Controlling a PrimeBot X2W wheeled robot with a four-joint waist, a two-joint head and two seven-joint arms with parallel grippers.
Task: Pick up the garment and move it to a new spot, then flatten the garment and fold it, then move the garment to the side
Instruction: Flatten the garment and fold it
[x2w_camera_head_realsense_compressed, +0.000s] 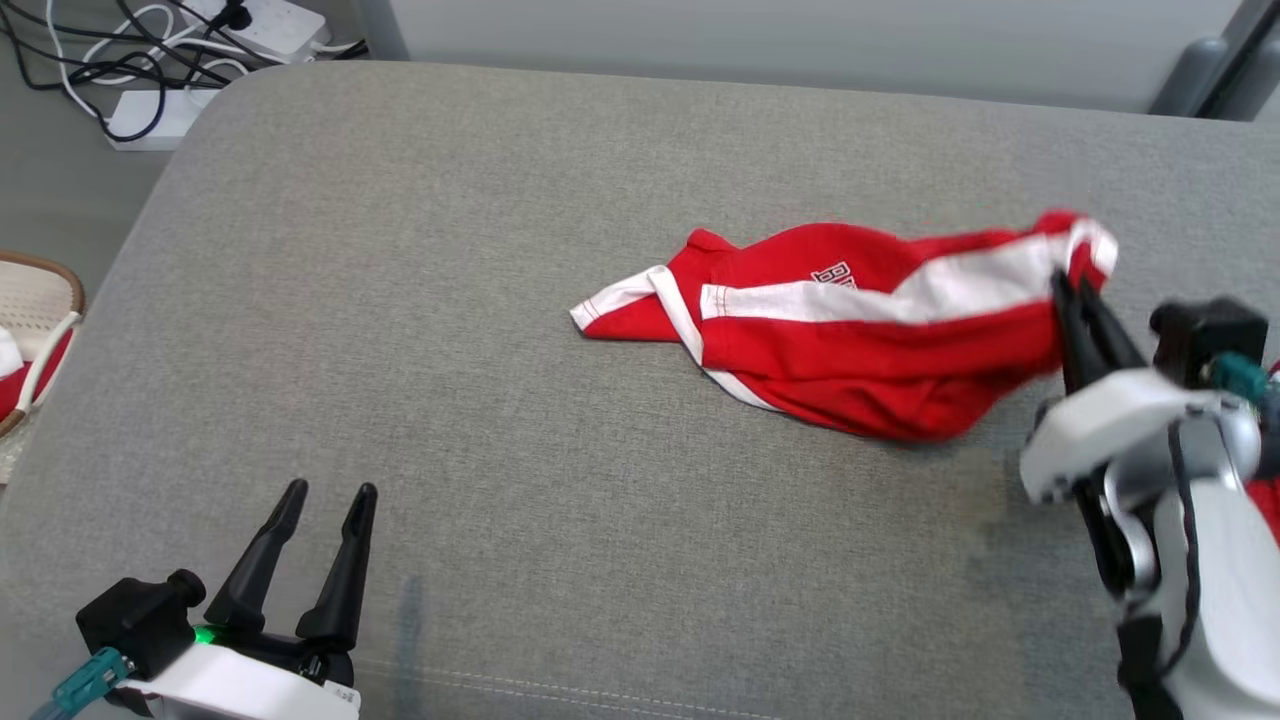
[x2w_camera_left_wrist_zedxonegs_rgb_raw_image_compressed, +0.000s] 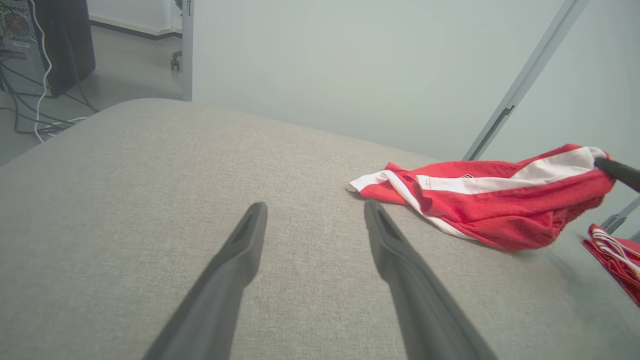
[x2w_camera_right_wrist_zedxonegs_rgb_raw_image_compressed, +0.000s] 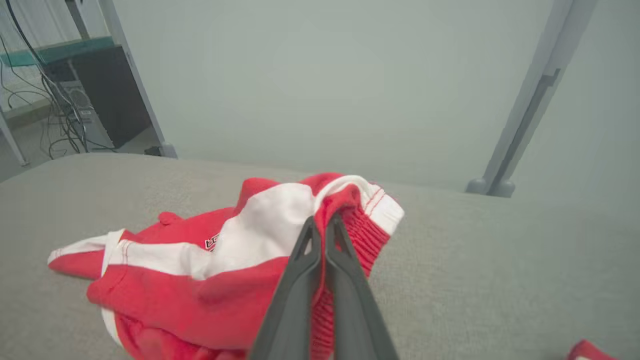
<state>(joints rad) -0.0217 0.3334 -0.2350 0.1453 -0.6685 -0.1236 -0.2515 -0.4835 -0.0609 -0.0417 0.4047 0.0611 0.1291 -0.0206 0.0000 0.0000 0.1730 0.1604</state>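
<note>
On grey cushion (x2w_camera_head_realsense_compressed: 450, 300): right gripper (x2w_camera_head_realsense_compressed: 1070, 290) clamped garment (x2w_camera_head_realsense_compressed: 860, 340) at ribbed waistband (likely firmest hold); left gripper (x2w_camera_head_realsense_compressed: 330, 490) stood spread, empty. Cloth judged light, soft, limp.

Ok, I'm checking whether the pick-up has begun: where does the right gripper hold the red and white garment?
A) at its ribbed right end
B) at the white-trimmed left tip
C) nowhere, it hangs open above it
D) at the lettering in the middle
A: the right gripper is shut on the ribbed end of the garment, at its right side in the head view; the left gripper stands open, apart from it.
</note>
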